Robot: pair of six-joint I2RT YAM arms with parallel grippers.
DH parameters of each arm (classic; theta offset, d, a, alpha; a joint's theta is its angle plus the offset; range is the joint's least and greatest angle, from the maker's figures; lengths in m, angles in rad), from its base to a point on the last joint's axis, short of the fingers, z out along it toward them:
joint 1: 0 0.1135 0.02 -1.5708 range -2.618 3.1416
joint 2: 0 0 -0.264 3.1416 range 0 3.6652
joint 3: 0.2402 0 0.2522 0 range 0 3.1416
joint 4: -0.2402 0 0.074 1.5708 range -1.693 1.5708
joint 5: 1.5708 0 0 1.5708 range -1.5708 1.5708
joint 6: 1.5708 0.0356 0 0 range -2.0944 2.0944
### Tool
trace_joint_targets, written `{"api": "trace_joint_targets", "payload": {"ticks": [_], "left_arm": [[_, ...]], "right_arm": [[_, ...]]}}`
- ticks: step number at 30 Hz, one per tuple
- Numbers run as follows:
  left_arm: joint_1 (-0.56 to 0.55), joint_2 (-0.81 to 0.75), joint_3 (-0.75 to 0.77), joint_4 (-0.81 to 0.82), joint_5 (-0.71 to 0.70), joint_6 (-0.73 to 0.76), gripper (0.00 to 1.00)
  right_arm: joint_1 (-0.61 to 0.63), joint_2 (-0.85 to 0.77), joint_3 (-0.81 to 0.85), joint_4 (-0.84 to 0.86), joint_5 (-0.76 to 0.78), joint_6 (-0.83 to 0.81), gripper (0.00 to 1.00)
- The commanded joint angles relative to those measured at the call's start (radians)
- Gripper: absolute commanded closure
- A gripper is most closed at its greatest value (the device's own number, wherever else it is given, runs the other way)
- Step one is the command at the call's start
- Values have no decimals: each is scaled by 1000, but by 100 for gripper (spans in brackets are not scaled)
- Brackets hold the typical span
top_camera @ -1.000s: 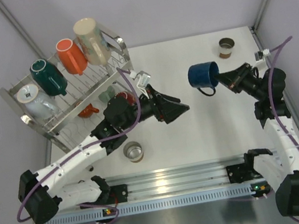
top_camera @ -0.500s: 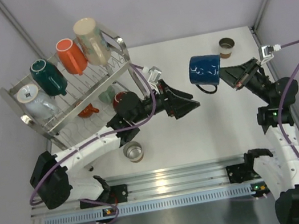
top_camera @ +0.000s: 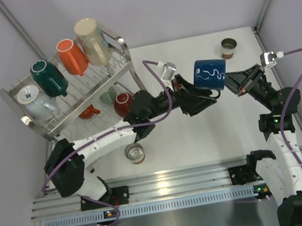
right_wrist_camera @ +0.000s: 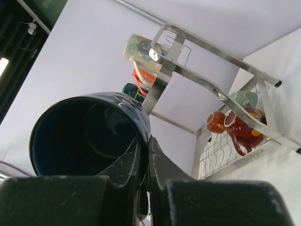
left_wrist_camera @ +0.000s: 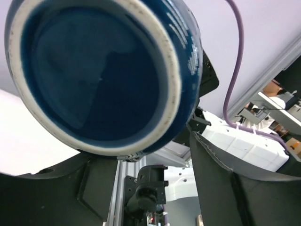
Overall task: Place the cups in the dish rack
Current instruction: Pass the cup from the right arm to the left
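**A:** Why does the right gripper (top_camera: 238, 83) carry the navy mug (top_camera: 210, 73) on its side, up in the air?

**B:** It is clamped on the mug's rim, with one of its fingers (right_wrist_camera: 162, 165) inside the mouth and the other outside the wall. That grip turns the mug's mouth back toward the right wrist and its base outward, toward the other arm.

**A:** And where is the left gripper (top_camera: 201, 99)?

**B:** Facing the mug's base with its fingertips already alongside it. Its wrist camera is filled by the mug's round base. Its fingers are spread wide and hold nothing. Whether they touch the mug cannot be told.

**A:** So this is a handover?

**B:** That seems likely. The dish rack (top_camera: 121, 42) lies well beyond the mug from the right gripper, but it is back along the left arm, close behind the left gripper. The left arm looks better placed to reach it.

**A:** Is there room in the rack?

**B:** Four cups stand inverted on the upper tier and a few sit on the lower one, with some free tines between them.

**A:** What is left?

**B:** A small brown cup (top_camera: 228, 47) stands on the table near the right gripper, on the side away from the arm bases. A greyish cup (top_camera: 134, 153) stands beside the left forearm, well behind its gripper.
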Motion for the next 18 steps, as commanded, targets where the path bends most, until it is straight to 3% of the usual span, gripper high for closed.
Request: {"api": "trace_joint_targets", "payload": {"ticks": [1,8,9,10,11,13,18], "left_arm": [[-11,21,27,213,10,-44,35],[-15,78,23,318,1,-87,44],[-15,92,30,332,-10,-92,63],[-15,90,30,332,-10,-92,64],[-14,90,30,330,-15,-93,79],[-15,89,27,310,-25,-89,97],[-11,61,-25,257,-64,-73,100]], "right_arm": [[10,-31,-15,121,49,51,100],[23,-48,-70,151,67,59,100],[29,-53,-98,153,64,53,100],[29,-53,-106,153,64,53,100],[30,-57,-113,151,64,52,100],[32,-63,-130,150,61,47,100],[33,-66,-145,106,38,3,100]]}}
